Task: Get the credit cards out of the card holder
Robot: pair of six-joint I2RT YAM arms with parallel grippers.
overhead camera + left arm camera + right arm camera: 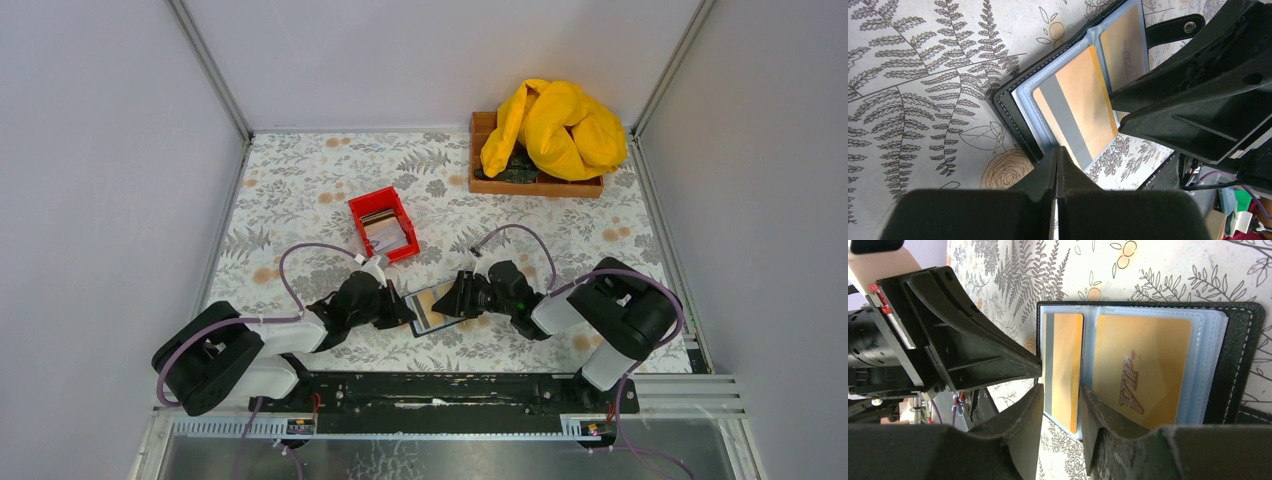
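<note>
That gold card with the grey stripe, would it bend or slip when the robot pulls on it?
The striped gold card lies flat and straight-edged, so it is probably stiff. Its glossy face may slip between the right gripper fingers. The card holder looks light, so it might drag along unless the left gripper pins it.

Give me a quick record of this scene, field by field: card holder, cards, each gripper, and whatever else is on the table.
card holder: open, between the two grippers
gold striped card: partly out of its sleeve
VIP card: in the neighbouring sleeve
left gripper: jaws shut at the holder's edge
right gripper: jaws either side of the striped card; grip unclear
red bin: holds cards, beyond the left gripper
wooden tray: far right, yellow cloth on it
</note>
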